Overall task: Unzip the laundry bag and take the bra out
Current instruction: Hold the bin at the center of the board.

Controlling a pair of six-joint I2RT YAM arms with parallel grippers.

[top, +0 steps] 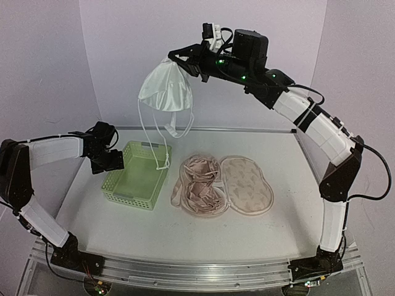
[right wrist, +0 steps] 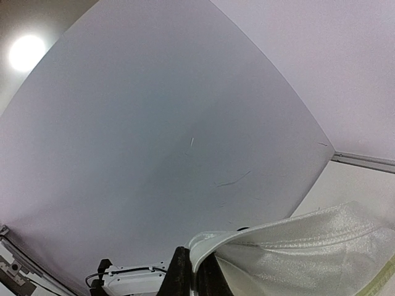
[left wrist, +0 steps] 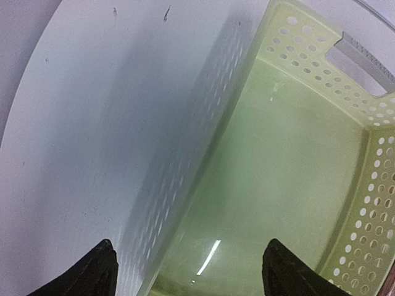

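At upper centre the right gripper (top: 174, 57) holds the white bra (top: 165, 91) pinched between its jaws, the laundry bag (top: 225, 185) lies unzipped mid-frame, and at left the left gripper (left wrist: 188, 274), jaws spread, apparently straddles the green basket (top: 128, 198) wall.

The scene is being lit brightly from above; only soft shadows are being cast on the tabletop (top: 123, 222) beside the basket (top: 126, 200). In the right wrist view a lamp (right wrist: 26, 52) is being burnt out to white glare. In the left wrist view a streak is being reflected from the basket floor, the fingers (left wrist: 92, 274) are being blurred, and edges are being bent.
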